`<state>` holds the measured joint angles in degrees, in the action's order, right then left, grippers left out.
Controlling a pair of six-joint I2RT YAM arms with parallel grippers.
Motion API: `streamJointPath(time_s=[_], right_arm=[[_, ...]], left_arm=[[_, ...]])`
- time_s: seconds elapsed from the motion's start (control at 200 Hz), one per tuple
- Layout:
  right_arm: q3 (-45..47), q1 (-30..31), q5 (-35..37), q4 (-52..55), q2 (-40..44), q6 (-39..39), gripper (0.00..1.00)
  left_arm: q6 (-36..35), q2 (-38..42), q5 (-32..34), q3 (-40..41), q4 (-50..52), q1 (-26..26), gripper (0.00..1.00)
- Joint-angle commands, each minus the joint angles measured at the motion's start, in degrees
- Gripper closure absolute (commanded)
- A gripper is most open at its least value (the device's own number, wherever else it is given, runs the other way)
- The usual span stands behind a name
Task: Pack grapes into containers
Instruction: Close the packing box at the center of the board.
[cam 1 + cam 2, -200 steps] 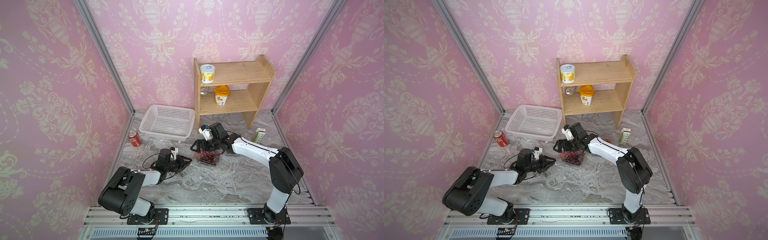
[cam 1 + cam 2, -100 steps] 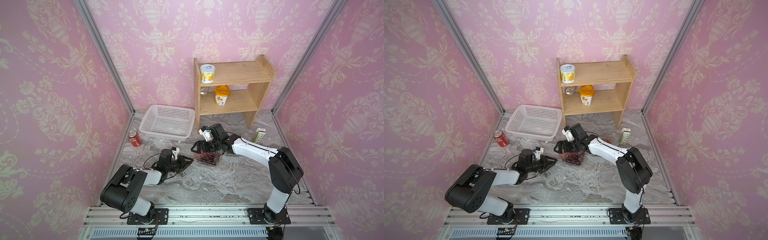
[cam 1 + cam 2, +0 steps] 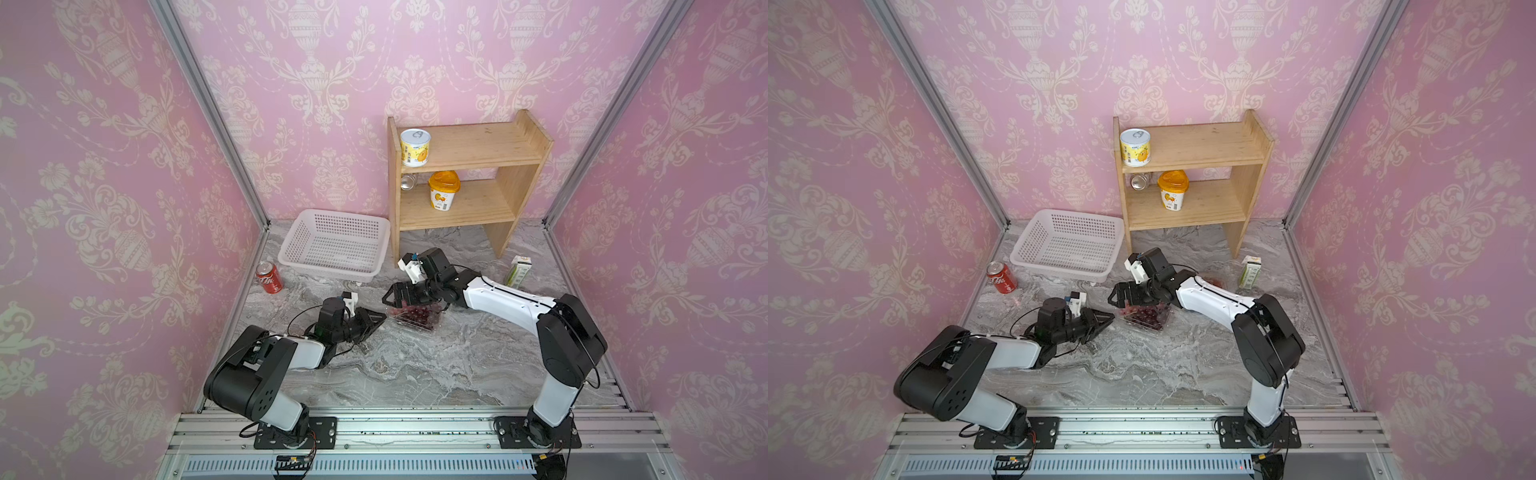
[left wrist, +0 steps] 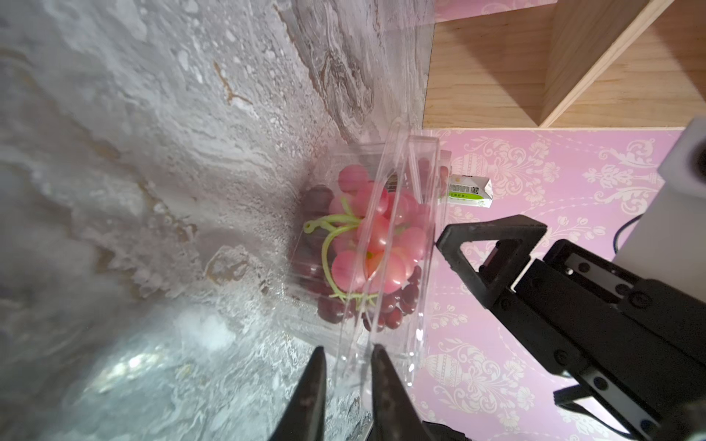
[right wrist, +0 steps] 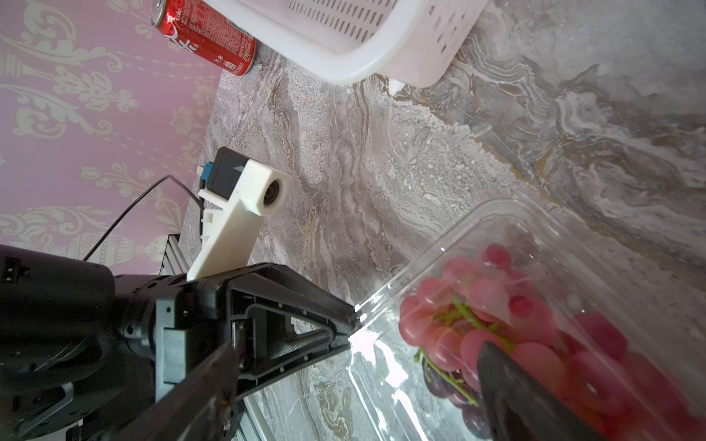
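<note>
Container lid [image 4: 414, 336] sits within narrowed left gripper [image 4: 347, 349].

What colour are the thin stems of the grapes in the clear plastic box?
Light green; the thin stems show best in the left wrist view.

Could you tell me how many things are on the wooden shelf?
3 on the shelf: a yellow tin up top, an orange-lidded tub on the lower board, a shiny can beside it.

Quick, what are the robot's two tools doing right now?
Left tool: almost shut around the clear container lid's edge; a real pinch cannot be told.
Right tool: open wide over the grapes, holding nothing.
</note>
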<state>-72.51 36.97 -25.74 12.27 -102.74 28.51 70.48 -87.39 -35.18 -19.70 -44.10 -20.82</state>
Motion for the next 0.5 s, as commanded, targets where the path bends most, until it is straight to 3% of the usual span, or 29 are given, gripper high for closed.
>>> streamJointPath(time_s=[0.0, 0.495], right_arm=[[0.7, 0.4, -0.3, -0.7, 0.2, 0.5, 0.01], [1.1, 0.5, -0.2, -1.3, 0.0, 0.7, 0.01]], left_arm=[[1.6, -1.2, 2.1, 0.5, -3.4, -0.3, 0.78], [3.2, -5.3, 2.4, 0.9, -8.2, -1.0, 0.83]])
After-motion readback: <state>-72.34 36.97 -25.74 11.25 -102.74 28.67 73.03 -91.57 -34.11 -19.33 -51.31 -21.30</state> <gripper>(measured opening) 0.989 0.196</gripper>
